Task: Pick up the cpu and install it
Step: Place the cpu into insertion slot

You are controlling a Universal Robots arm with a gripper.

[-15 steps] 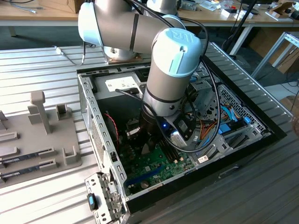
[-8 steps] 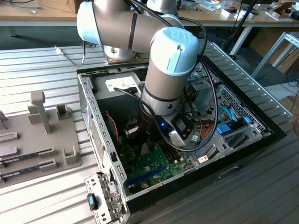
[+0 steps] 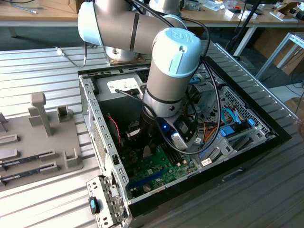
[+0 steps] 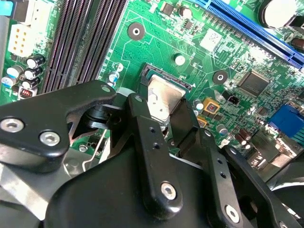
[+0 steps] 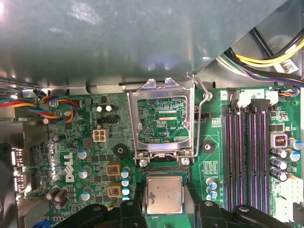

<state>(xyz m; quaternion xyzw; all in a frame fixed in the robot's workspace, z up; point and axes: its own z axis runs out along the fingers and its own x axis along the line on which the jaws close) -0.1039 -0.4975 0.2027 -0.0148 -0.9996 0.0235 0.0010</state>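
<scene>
1. In the exterior view the arm [image 3: 166,61] reaches down into an open computer case [image 3: 95,123] that lies on the slatted tabletop [image 3: 38,61]. Its wrist hangs over the green motherboard [image 3: 156,166]. On the exterior view's left a grey holder [image 3: 38,137] carries two memory sticks [image 3: 28,159], well apart from the case
2. In the second wrist view the gripper [image 4: 164,111] has its black fingers [image 4: 145,137] clamped on the cpu [image 4: 164,97], one on each of two opposite sides, with the silvery top facing up. The cpu sits over the dark socket [image 4: 166,76]; I cannot tell whether it is fully seated. The black memory slots [image 4: 80,42] run near the socket, and a long blue slot [image 4: 251,26] lies farther off
3. In the first wrist view the cpu [image 5: 165,194] lies between the fingers [image 5: 137,203], just beside the metal retention frame [image 5: 161,85], which stands open. The wire lever [image 5: 204,95] is beside the frame
</scene>
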